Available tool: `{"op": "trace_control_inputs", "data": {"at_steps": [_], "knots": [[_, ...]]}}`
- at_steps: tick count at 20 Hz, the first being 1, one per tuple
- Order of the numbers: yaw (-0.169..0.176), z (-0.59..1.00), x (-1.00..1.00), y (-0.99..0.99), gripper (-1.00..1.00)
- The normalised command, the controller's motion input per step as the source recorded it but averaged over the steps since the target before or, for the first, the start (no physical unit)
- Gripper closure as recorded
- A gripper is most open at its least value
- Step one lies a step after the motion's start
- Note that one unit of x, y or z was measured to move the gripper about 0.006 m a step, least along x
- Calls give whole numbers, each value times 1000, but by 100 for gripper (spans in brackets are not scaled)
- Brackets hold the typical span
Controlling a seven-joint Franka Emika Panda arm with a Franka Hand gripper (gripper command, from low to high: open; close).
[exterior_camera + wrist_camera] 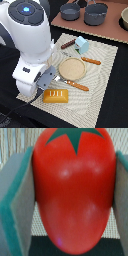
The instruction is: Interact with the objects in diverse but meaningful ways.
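Observation:
In the wrist view a round red tomato [74, 173] with a green stem star fills the picture. My gripper [67, 208] is shut on it, with one grey-and-teal finger [15, 213] on each side. In the exterior view the tomato is hidden by my arm, and the gripper [48, 80] hangs low over the striped mat, just behind and left of the yellow-orange bread block [55, 95]. The dark brown sausage stick [68, 44] and the pale blue carton [82, 45] lie at the mat's far edge.
A tan round plate [72, 68] sits mid-mat, with orange-handled cutlery beyond it [91, 61] and in front of it [76, 85]. Two grey pots [70, 12] [95, 14] and a bowl [124, 19] stand on the brown board at the back.

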Motion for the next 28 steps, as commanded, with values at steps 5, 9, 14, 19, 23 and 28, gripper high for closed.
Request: {"op": "trace_control_inputs", "data": {"at_steps": [5, 9, 14, 19, 23, 28], "knots": [[17, 1000, 29, 514, 100], [30, 1000, 514, 693, 100], [36, 601, 609, 662, 100], [32, -165, 334, 177, 100], [23, -512, 203, 0, 100], [20, -521, 213, 0, 100]]}}
